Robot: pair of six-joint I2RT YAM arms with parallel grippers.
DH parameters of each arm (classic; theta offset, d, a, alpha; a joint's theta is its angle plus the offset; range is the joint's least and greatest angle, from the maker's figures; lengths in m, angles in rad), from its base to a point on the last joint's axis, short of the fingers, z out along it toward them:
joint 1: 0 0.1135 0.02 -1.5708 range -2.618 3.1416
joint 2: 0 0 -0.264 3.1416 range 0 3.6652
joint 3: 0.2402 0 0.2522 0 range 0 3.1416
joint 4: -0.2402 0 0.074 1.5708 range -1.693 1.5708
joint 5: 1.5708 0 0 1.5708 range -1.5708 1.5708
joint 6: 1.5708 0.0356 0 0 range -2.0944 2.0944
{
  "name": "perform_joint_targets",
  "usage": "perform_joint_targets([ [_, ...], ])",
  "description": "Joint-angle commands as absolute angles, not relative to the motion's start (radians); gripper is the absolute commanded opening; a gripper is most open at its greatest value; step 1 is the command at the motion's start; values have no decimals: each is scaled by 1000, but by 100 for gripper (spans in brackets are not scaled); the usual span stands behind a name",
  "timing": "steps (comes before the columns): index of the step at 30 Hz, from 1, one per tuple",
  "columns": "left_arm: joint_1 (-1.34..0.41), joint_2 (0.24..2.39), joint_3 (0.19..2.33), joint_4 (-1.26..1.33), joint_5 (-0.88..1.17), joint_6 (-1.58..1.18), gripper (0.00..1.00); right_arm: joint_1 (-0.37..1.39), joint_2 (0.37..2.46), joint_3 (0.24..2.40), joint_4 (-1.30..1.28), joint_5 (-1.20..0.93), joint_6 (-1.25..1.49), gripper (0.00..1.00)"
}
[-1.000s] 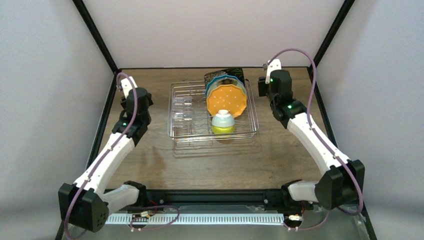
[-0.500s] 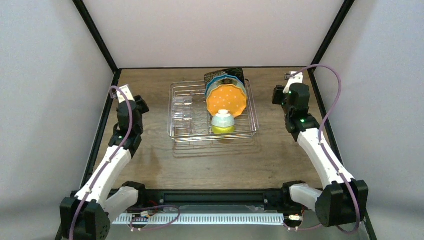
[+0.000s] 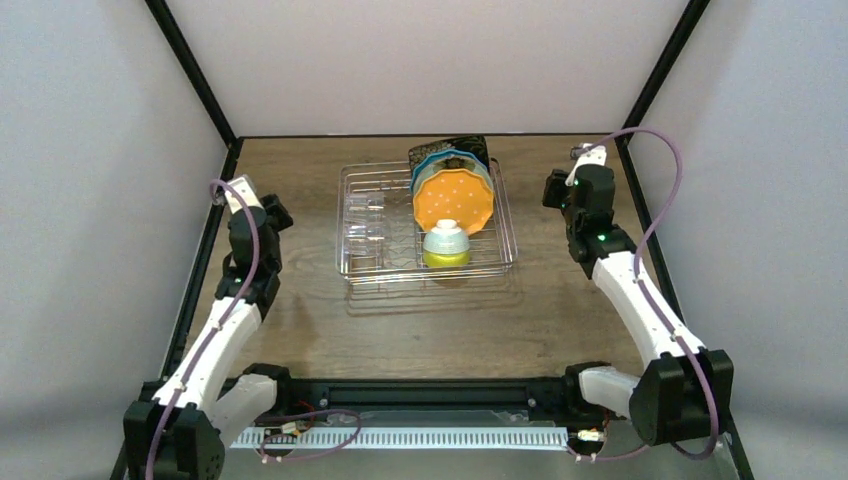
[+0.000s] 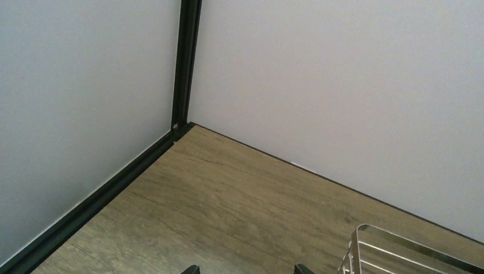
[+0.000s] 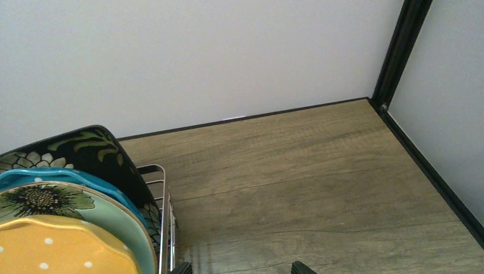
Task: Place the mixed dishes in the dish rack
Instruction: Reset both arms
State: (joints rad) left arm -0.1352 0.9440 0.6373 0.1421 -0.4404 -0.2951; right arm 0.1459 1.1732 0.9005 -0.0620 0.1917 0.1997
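Note:
The silvery wire dish rack (image 3: 365, 272) stands mid-table. In its right half several plates stand upright: the black square floral plate (image 3: 462, 147) at the back, then the teal plate (image 3: 428, 162), the mint flower plate (image 5: 68, 200), and the orange dotted plate (image 3: 453, 200) in front. The small bowl (image 3: 446, 245) rests tipped before them, pale outside and yellow-green at the rim. The clear glass (image 3: 368, 228) lies in the rack's left half. My left gripper (image 3: 272, 212) is open and empty, left of the rack. My right gripper (image 3: 553, 190) is open and empty, right of the rack.
The left wrist view shows bare wood, the rack's corner (image 4: 365, 240) and the back-left frame post (image 4: 185, 63). The right wrist view shows the rack's rim (image 5: 162, 188) beside the plates and the black frame rail (image 5: 434, 171) along the right wall.
Both arms have drawn back from the rack towards the side walls, the left one outward and nearer, the right one outward. The dishes have not moved.

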Motion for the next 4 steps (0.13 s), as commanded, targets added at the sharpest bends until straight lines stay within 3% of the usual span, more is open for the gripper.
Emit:
perform_joint_targets([
  [1,-130,930,605,179,-448,-322,94,147,1167,919,-73,246,222,99],
  [4,-129,931,604,180,-448,-327,94,146,1171,916,-77,251,226,99],
])
